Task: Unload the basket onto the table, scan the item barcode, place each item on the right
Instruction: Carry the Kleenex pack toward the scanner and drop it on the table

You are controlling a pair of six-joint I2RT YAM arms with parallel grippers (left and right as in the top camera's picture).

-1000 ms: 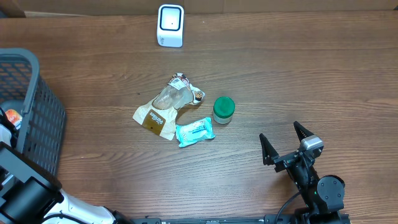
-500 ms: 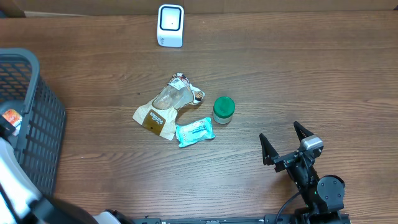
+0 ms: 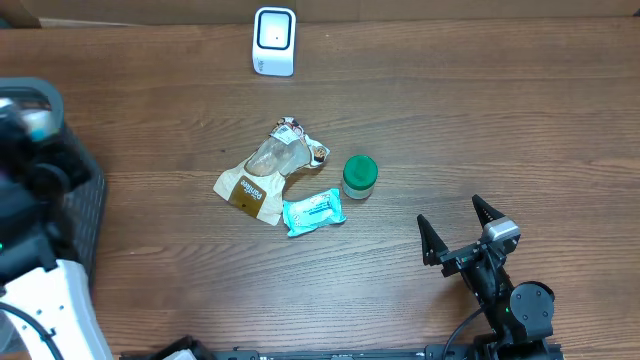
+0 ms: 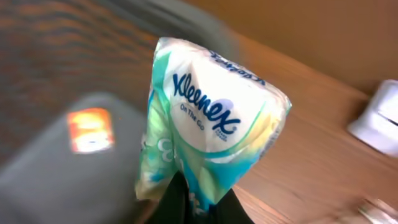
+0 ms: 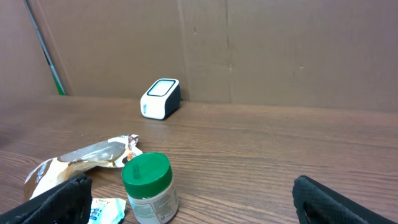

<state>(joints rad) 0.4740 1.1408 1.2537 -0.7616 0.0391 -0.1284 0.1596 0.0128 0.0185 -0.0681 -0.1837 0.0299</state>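
The brown wooden table (image 3: 480,120) is lying bare all along the right of the white box-shaped scanner (image 3: 274,41), and a clear band is running just in front of it. Further in front of the scanner, a crumpled brown paper bag (image 3: 262,175), a teal wipe packet (image 3: 313,211) and a green-lidded jar (image 3: 359,176) are crowding together, blocking a straight approach. Far to the scanner's left, a grey mesh plastic basket (image 3: 90,210) is walling off the edge.

Showed white, teal and green swirls on Kleenex pack (image 4: 211,118), blue lettering, green jar lid (image 3: 360,168), white scanner (image 3: 274,40), brown woodgrain table (image 3: 500,120).
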